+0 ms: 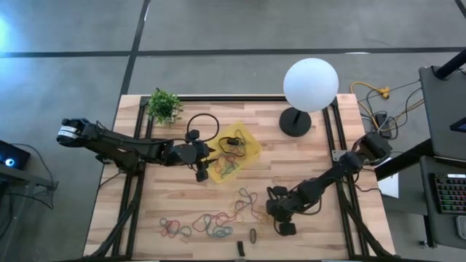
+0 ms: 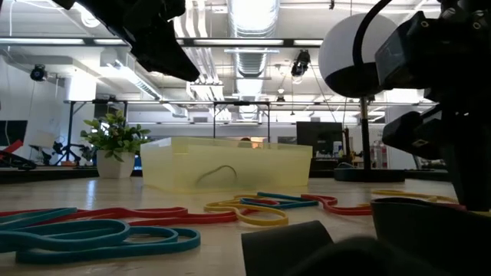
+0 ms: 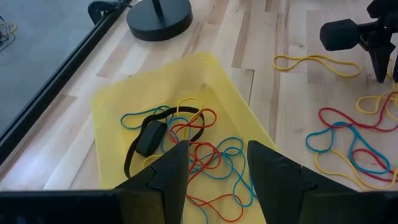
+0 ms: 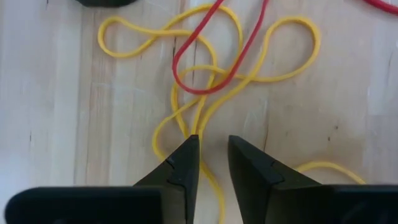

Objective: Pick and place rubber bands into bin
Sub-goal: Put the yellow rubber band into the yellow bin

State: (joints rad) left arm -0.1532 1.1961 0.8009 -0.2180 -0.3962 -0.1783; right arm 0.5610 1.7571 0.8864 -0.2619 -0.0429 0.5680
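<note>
The yellow bin (image 1: 251,145) (image 3: 112,106) sits mid-table and holds several coloured rubber bands (image 3: 199,143) and a black one. My left gripper (image 1: 215,154) (image 3: 217,152) hangs open over the bin's left part, with nothing between its fingers. More rubber bands (image 1: 207,222) (image 2: 100,230) lie flat along the near side of the table. My right gripper (image 1: 272,211) (image 4: 213,146) points steeply down at the right end of that spread. Its fingers are a narrow gap apart over a tangled yellow band (image 4: 249,68) and a red band (image 4: 205,81). My right gripper comes from above with a strand of the yellow band (image 4: 198,127) running under its fingertips and showing again between the fingers. The band lies flat on the wood. Whether a fingertip touches it, I cannot tell.
A lamp with a white globe (image 1: 311,84) and a black round base (image 1: 295,121) stands at the far right. A small potted plant (image 1: 164,106) is at the far left. Two dark oblong pieces (image 1: 253,235) lie near the front edge.
</note>
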